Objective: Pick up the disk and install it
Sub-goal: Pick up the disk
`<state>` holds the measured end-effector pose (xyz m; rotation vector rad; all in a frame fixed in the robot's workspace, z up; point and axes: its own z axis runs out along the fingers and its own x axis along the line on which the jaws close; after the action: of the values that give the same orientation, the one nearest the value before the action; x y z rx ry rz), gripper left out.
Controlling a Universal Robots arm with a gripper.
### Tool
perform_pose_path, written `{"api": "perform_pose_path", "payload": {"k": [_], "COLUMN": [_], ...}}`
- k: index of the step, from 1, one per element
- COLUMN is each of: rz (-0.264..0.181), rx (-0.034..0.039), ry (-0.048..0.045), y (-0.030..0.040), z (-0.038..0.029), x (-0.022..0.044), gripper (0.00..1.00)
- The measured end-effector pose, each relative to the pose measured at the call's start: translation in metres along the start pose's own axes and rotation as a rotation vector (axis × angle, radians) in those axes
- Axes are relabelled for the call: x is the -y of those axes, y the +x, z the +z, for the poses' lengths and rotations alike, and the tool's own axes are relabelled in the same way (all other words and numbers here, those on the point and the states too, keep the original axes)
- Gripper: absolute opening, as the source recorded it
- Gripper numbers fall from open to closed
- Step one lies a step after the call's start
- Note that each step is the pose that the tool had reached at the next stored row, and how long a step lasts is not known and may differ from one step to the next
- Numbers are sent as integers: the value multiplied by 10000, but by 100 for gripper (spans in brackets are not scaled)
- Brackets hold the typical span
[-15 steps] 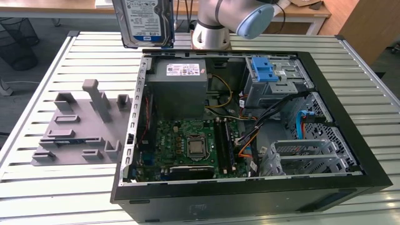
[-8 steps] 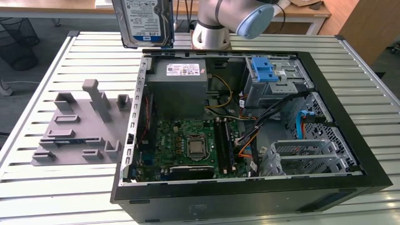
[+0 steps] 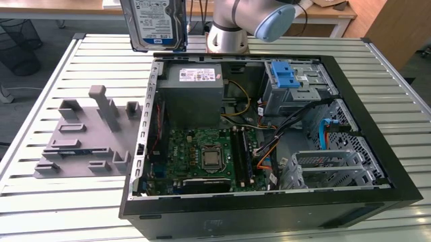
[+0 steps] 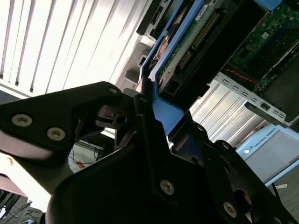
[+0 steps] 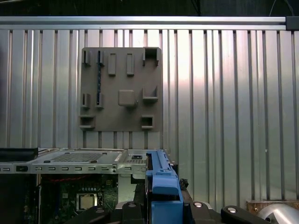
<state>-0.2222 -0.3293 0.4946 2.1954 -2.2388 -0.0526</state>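
The disk (image 3: 158, 25) hangs upright high over the table's far side, behind the open computer case (image 3: 269, 212). Its blue-and-white label faces the exterior camera and a blue carrier frame runs along its edge. In the second wrist view my gripper (image 4: 145, 109) is shut on that blue frame, and the disk (image 4: 187, 46) sticks out beyond the black fingers (image 4: 117, 121). The first wrist view looks down past the blue frame (image 5: 163, 186) to the case top. An empty silver drive cage (image 3: 330, 166) sits inside the case toward the exterior view's right.
A grey power-supply box (image 3: 192, 96) and a blue latch on a metal cage (image 3: 286, 75) sit at the case's far end, the motherboard (image 3: 209, 154) in its middle. A grey fixture plate (image 3: 88, 136) lies on the slatted metal table (image 3: 54, 201) at the exterior view's left.
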Motion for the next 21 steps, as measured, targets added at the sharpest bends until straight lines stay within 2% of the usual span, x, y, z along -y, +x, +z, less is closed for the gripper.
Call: {"api": "perform_pose_path", "payload": {"k": [21], "rz": [0], "rx": [1], "ry": [1], "y": [0], "z": [1], "x": [-13], "gripper": [37]}}
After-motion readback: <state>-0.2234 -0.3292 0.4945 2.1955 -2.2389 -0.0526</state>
